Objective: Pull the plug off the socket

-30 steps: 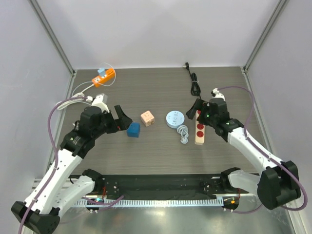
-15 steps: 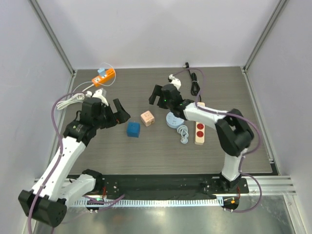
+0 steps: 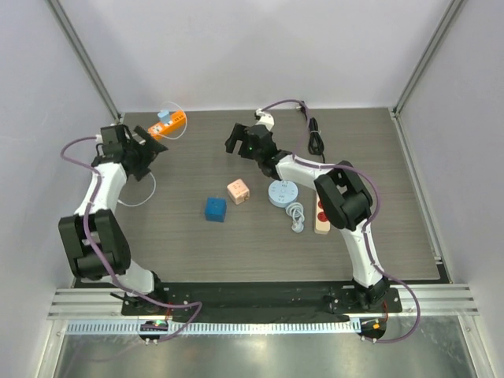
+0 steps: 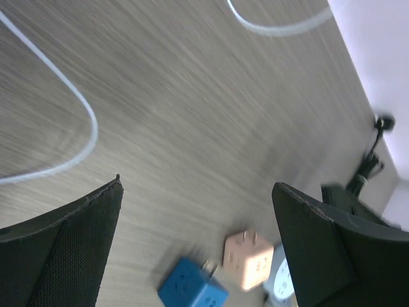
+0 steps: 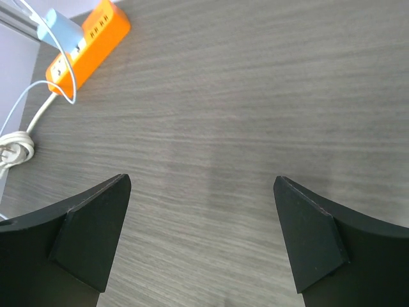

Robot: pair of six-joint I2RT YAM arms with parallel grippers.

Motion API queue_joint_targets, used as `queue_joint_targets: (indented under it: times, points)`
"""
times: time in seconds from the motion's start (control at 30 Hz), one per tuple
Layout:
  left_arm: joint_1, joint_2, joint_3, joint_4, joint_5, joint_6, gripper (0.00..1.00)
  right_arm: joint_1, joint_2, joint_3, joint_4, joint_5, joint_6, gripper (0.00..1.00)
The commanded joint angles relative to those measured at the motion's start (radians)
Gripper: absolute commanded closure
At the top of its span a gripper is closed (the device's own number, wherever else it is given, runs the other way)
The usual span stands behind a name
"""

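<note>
Orange power strip [image 3: 169,124] lies at the far-left corner of the table [image 3: 236,244]. We find both pincers released and empty: the left gripper [image 4: 197,185] hovers near the strip, the right gripper [image 5: 202,180] farther right over bare tabletop. The blue plug [image 5: 61,29] sits seated in the strip.

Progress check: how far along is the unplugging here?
Done: nothing yet; the light blue plug sits in the orange power strip. In hand: the left gripper hangs open and empty near the strip, and the right gripper, also open and empty, faces it from farther off. Left: hold the strip, grip the plug and pull it free.
</note>
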Motion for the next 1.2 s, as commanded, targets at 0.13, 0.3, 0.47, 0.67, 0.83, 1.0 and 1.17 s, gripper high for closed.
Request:
queue_joint_targets:
  times: [0.13, 0.3, 0.47, 0.67, 0.83, 1.0, 1.17]
  points:
    - [0.059, 0.194, 0.367, 0.043, -0.21, 0.034, 0.0, -0.035, -0.003, 0.052, 0.048, -0.053, -0.118, 0.01]
    - [0.088, 0.387, 0.536, 0.144, -0.132, 0.108, 0.09, -0.098, 0.005, 0.063, 0.032, -0.115, -0.135, 0.0]
    - [0.094, 0.643, 0.797, 0.153, 0.006, 0.123, 0.19, -0.184, 0.01, 0.035, 0.066, -0.217, -0.068, 0.0]
    - [0.096, 0.817, 0.943, 0.185, 0.028, 0.125, 0.52, -0.21, -0.007, -0.002, 0.101, -0.236, -0.051, 0.0]
    - [0.096, 0.944, 1.046, 0.196, 0.004, 0.082, 0.58, -0.218, 0.005, 0.0, 0.111, -0.257, -0.037, 0.0]
    - [0.106, 1.084, 1.175, 0.187, 0.029, 0.025, 0.62, -0.218, 0.023, 0.014, 0.114, -0.276, -0.028, 0.01]
    - [0.105, 1.141, 1.221, 0.276, 0.027, -0.087, 0.6, -0.221, 0.054, 0.044, 0.105, -0.305, -0.02, 0.0]
